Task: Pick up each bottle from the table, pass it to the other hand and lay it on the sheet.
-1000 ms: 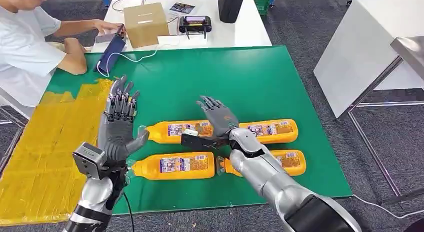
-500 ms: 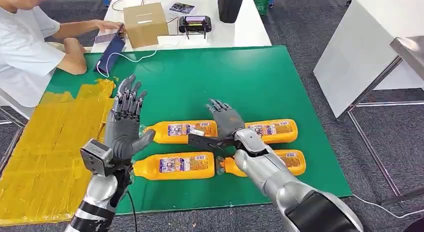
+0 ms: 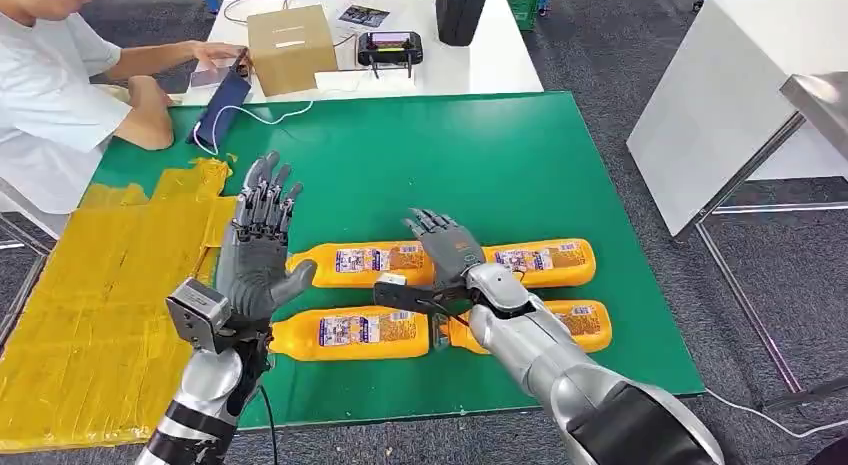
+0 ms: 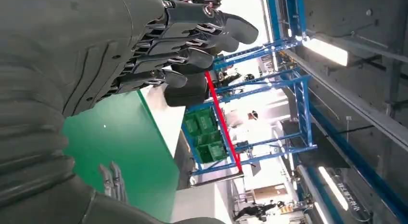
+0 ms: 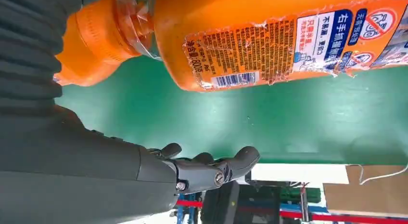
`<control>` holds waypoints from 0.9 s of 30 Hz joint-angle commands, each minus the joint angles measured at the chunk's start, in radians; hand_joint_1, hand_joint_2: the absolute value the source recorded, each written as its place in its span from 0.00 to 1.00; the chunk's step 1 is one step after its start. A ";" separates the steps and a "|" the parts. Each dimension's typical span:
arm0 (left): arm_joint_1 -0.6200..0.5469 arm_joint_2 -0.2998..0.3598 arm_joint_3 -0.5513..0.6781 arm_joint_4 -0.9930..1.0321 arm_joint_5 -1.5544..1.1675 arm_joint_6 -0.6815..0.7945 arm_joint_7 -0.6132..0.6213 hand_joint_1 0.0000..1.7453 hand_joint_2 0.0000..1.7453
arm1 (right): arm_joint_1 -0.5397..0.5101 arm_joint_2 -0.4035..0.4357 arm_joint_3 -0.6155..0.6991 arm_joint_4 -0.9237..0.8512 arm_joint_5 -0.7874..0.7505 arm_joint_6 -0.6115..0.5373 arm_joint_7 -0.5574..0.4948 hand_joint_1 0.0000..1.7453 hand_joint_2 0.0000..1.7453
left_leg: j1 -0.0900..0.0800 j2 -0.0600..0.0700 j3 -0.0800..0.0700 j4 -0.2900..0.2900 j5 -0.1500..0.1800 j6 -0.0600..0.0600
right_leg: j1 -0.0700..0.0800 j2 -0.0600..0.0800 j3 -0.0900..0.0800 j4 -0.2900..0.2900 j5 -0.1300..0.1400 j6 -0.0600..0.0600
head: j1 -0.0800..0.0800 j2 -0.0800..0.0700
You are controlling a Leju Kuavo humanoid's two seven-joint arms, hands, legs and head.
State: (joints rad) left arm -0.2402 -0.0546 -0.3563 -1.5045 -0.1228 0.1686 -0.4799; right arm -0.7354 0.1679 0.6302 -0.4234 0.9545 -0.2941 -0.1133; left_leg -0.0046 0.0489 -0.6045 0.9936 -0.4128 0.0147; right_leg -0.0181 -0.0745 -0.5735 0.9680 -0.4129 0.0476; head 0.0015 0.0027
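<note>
Several orange bottles with labels lie on the green table (image 3: 520,155) in two rows. The far row holds one bottle (image 3: 350,262) and another (image 3: 545,261); the near row holds one (image 3: 345,333) and another (image 3: 580,323). My right hand (image 3: 445,265) hovers between the two far bottles, fingers spread and thumb out, holding nothing. In the right wrist view an orange bottle (image 5: 269,41) lies close beside that hand (image 5: 202,172). My left hand (image 3: 258,253) stands raised and open, fingers upward, just left of the bottle caps. The yellow sheet (image 3: 100,295) covers the table's left side.
A person in a white shirt (image 3: 50,95) sits at the far left with a hand by a blue pouch (image 3: 222,103) and a white cable. Behind the green table stands a white table with a cardboard box (image 3: 290,47) and a controller (image 3: 390,48). Another white table (image 3: 730,85) stands right.
My left hand has shifted right, closer to the bottle caps. My right hand has drawn back a little toward me and lowered over the far bottles. The bottles have not moved.
</note>
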 commanded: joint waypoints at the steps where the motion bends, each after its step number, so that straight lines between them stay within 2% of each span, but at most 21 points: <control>1: -0.050 -0.004 -0.030 0.090 0.015 -0.006 -0.005 0.00 1.00 | -0.050 -0.005 0.023 0.080 -0.005 0.073 -0.045 0.00 1.00 | 0.001 -0.005 0.002 0.001 -0.001 -0.001 | 0.000 0.003 0.003 0.000 -0.001 -0.002 | 0.000 0.000; 9: -0.060 -0.008 -0.042 0.110 0.021 -0.009 -0.010 0.00 1.00 | -0.062 -0.015 0.012 0.104 -0.014 0.102 -0.020 0.00 1.00 | 0.001 -0.005 0.002 0.001 -0.001 -0.001 | 0.000 0.003 0.003 0.000 -0.001 -0.002 | 0.000 0.000; 17: -0.072 -0.009 -0.049 0.120 0.038 -0.018 -0.020 0.00 1.00 | -0.068 -0.028 -0.010 0.129 -0.045 0.194 -0.030 0.00 1.00 | 0.001 -0.006 0.002 0.001 -0.001 -0.001 | 0.000 0.003 0.003 0.000 -0.002 -0.002 | 0.000 0.000; 27: -0.077 -0.012 -0.061 0.133 0.045 -0.023 -0.022 0.00 1.00 | -0.057 -0.026 0.022 0.134 -0.003 0.182 -0.002 0.00 1.00 | 0.001 -0.005 0.002 0.000 -0.001 -0.001 | 0.000 0.002 0.003 0.000 -0.001 -0.001 | 0.000 0.000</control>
State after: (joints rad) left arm -0.2696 -0.0637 -0.3842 -1.4458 -0.0839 0.1499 -0.5039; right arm -0.7523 0.1499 0.6310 -0.3666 0.9354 -0.1141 -0.1313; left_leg -0.0046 0.0489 -0.6044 0.9937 -0.4128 0.0147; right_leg -0.0181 -0.0745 -0.5735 0.9680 -0.4128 0.0477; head 0.0015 0.0027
